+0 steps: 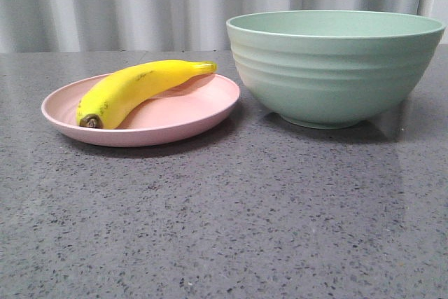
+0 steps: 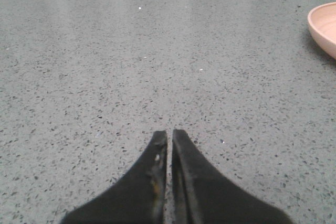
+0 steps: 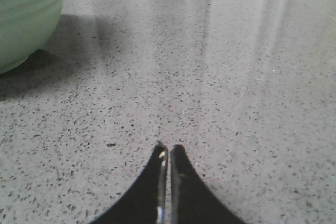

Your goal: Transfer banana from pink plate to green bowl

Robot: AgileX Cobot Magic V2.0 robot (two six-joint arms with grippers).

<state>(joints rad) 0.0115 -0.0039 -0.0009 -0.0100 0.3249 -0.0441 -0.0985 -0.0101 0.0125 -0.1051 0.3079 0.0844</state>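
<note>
The yellow banana (image 1: 136, 87) lies across the pink plate (image 1: 183, 118) on the left of the front view, its dark end toward me. The green bowl (image 1: 334, 68) stands to the plate's right and looks empty from this angle. Neither gripper shows in the front view. My left gripper (image 2: 169, 136) is shut and empty, low over bare table, with the pink plate's rim (image 2: 324, 27) off to one side. My right gripper (image 3: 169, 150) is shut and empty over bare table, with the green bowl's wall (image 3: 23, 14) at the far side of its view.
The grey speckled table (image 1: 231, 222) stretches in front of the plate and bowl. A pale curtain (image 1: 140, 5) hangs behind the table's far edge.
</note>
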